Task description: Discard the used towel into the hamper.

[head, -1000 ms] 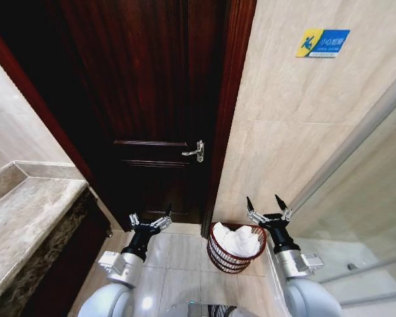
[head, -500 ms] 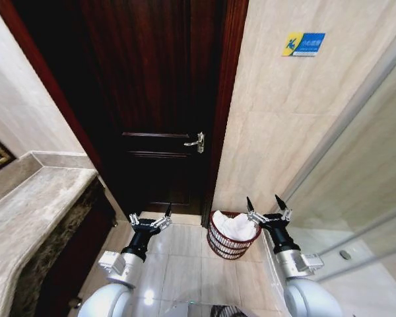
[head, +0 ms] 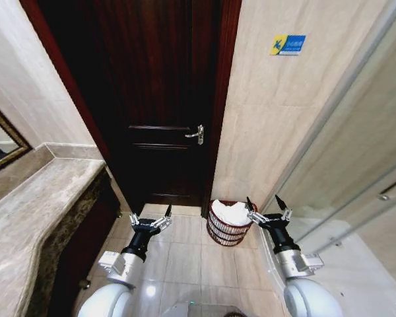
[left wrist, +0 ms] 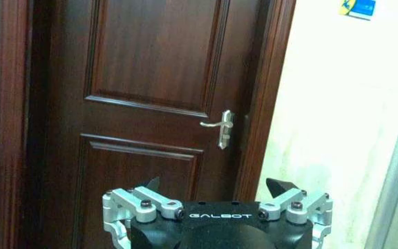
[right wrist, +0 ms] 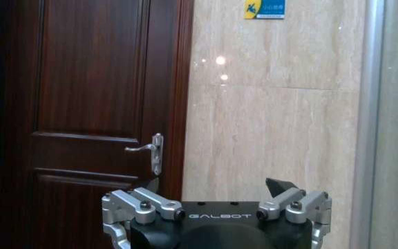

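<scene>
The hamper [head: 223, 232], a small round dark reddish-brown wire basket, stands on the tiled floor by the door frame. A crumpled white towel [head: 231, 214] lies inside it. My right gripper [head: 264, 206] is held up just right of the hamper, open, nothing between its fingers. My left gripper [head: 150, 214] hangs open and empty over the floor left of the hamper. In the left wrist view the left gripper [left wrist: 215, 187] faces the door with its jaws spread. In the right wrist view the right gripper [right wrist: 215, 184] faces the tiled wall, also spread.
A closed dark wooden door [head: 162, 99] with a metal handle [head: 195, 135] stands ahead. A stone counter [head: 33, 211] and a mirror [head: 3, 142] run along the left. A glass partition [head: 356, 172] is on the right. The beige wall carries a blue sign [head: 288, 44].
The whole picture has shifted, so the camera moved: the hamper now looks smaller and farther off, and more counter and the mirror show. Both grippers stay open in the same pose.
</scene>
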